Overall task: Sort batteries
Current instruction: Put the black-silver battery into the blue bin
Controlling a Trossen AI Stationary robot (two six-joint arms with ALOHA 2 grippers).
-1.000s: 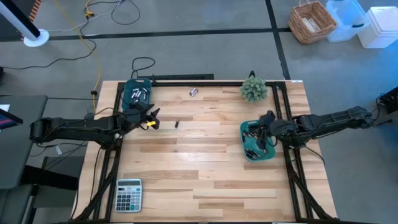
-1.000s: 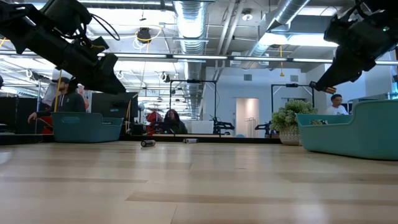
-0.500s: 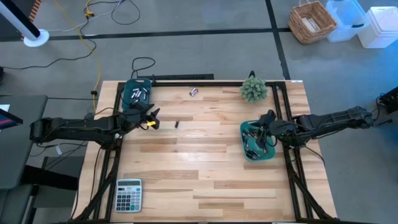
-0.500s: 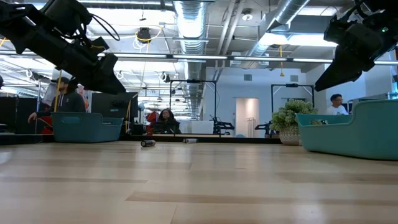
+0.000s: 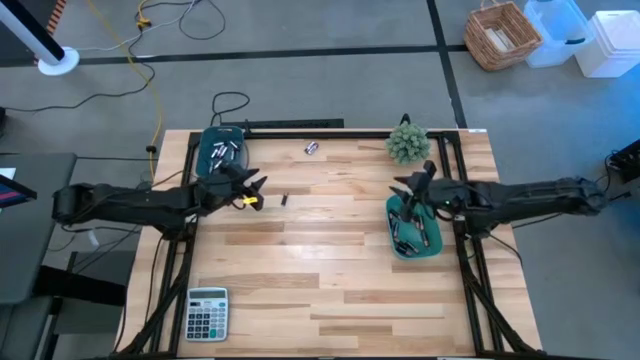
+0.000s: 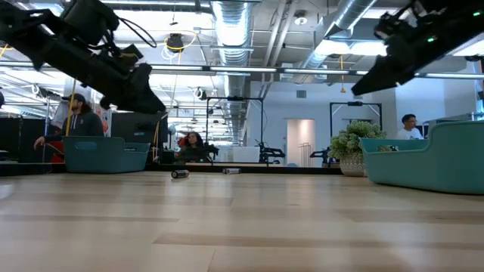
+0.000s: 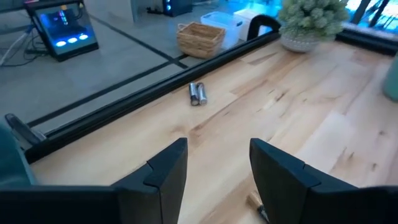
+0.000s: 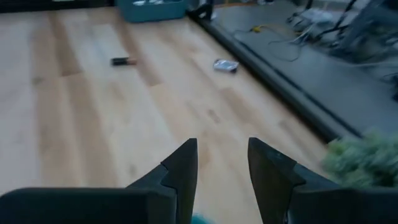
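Note:
Two silver batteries (image 5: 311, 148) lie side by side near the table's far edge; they also show in the left wrist view (image 7: 197, 93) and the right wrist view (image 8: 225, 65). A small dark battery (image 5: 284, 199) lies on the wood just right of my left gripper (image 5: 256, 190), which hovers open (image 7: 217, 168) above the table. More batteries lie in the left teal bin (image 5: 222, 150) and the right teal bin (image 5: 413, 228). My right gripper (image 5: 410, 182) hovers open (image 8: 222, 165) over the right bin's far end, pointing toward the far-left part of the table.
A small potted plant (image 5: 408, 143) stands at the far edge, just beyond my right gripper. A grey calculator (image 5: 207, 313) sits at the near left corner. A black rail (image 7: 155, 87) runs along the far edge. Bare wood spans the middle and near side.
My right gripper has risen a little higher above the right bin and swung toward the table's far edge and left, so that it now stands over the bin's far end. My left gripper has shifted a little toward the right. The batteries on the table have stayed put.

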